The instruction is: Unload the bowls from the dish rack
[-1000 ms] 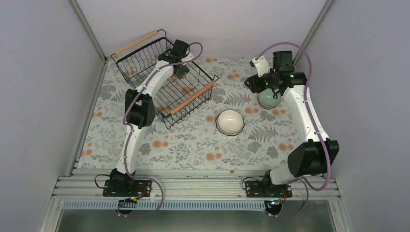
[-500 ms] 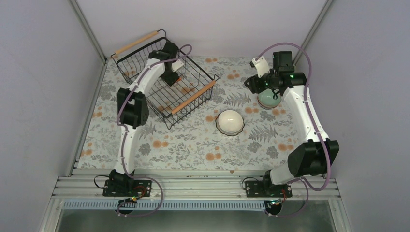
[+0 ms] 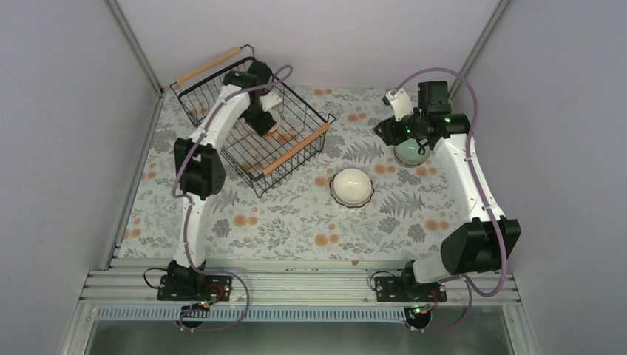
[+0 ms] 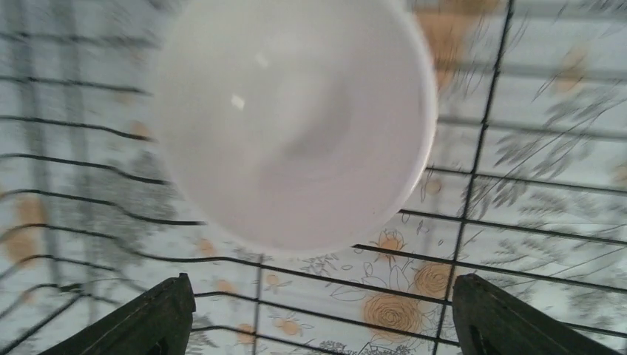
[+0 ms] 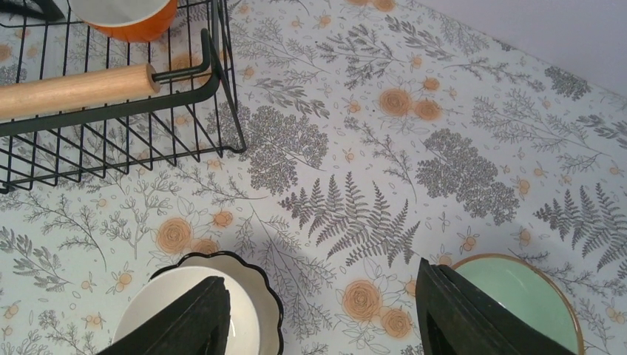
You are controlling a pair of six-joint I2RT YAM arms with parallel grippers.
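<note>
The dish rack point(image 3: 222, 89), black wire with wooden handles, stands at the back left. My left gripper point(image 3: 264, 120) hangs inside it, open, over an orange bowl point(image 3: 271, 127). The upper middle of the left wrist view is filled by that bowl's white inside point(image 4: 296, 118), blurred, just beyond the open left gripper point(image 4: 318, 325); nothing is between its jaws. My right gripper point(image 3: 386, 132) is open above the cloth, empty in the wrist view point(image 5: 325, 318). A scallop-edged white bowl point(image 5: 262, 285) holding a plain white bowl point(image 5: 155, 307) sits left of it, a pale green bowl point(image 5: 517, 292) right.
In the top view the white bowl stack point(image 3: 352, 186) is mid-table and the green bowl point(image 3: 411, 153) lies under the right wrist. The rack's near wooden handle point(image 5: 74, 90) and the orange bowl point(image 5: 133, 22) show at the right wrist view's upper left. Grey walls enclose the floral cloth.
My left arm has swung toward the table's front and slightly left within the rack, bringing its gripper over the orange bowl. The right arm has barely shifted.
</note>
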